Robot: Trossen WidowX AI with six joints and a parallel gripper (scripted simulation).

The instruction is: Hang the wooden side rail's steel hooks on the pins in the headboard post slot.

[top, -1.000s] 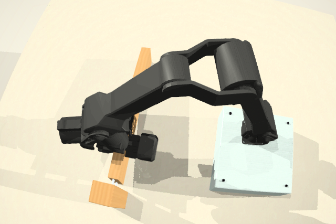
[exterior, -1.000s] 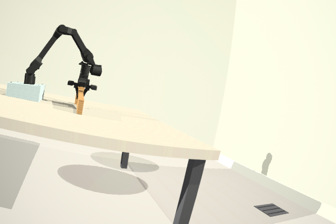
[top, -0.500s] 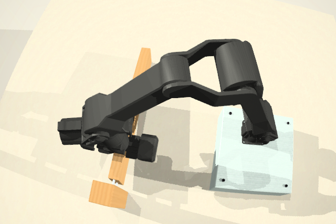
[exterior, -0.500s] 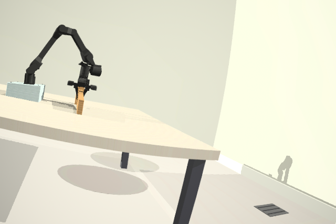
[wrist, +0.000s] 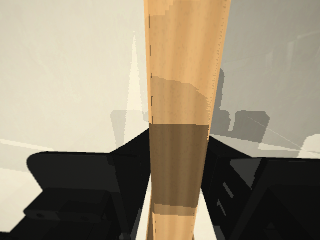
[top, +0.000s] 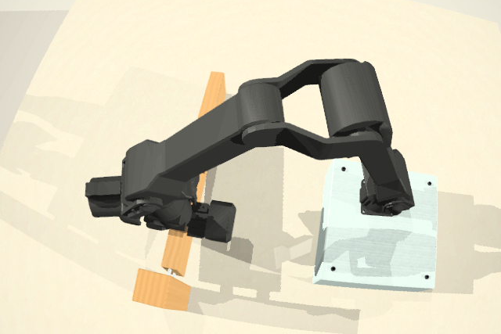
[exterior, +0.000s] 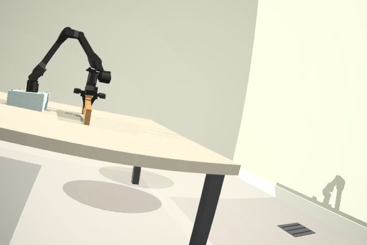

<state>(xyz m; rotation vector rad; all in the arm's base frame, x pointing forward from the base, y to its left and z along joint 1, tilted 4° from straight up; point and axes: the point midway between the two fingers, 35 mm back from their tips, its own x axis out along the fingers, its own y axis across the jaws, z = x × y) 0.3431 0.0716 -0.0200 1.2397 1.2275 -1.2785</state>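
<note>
The wooden side rail (top: 174,251) (exterior: 87,115) (wrist: 180,100) runs under the arm, its far end low at the table in the exterior view. My gripper (exterior: 88,100) (wrist: 172,129) is shut on the rail, with one finger on each side; the fingertips are hidden in the top view. The headboard post (top: 151,288) stands just beyond the rail's near end, slightly to its left. Light metal hooks (top: 171,271) show in the narrow gap between rail and post. The slot and pins are hidden, so I cannot tell whether the hooks touch the pins.
The pale blue base block (top: 344,241) (exterior: 24,100) carries the arm at the right of the top view. The arm (top: 202,142) (exterior: 85,47) reaches over the rail and hides its middle. The table's edge (exterior: 118,156) and corner lie toward the exterior camera.
</note>
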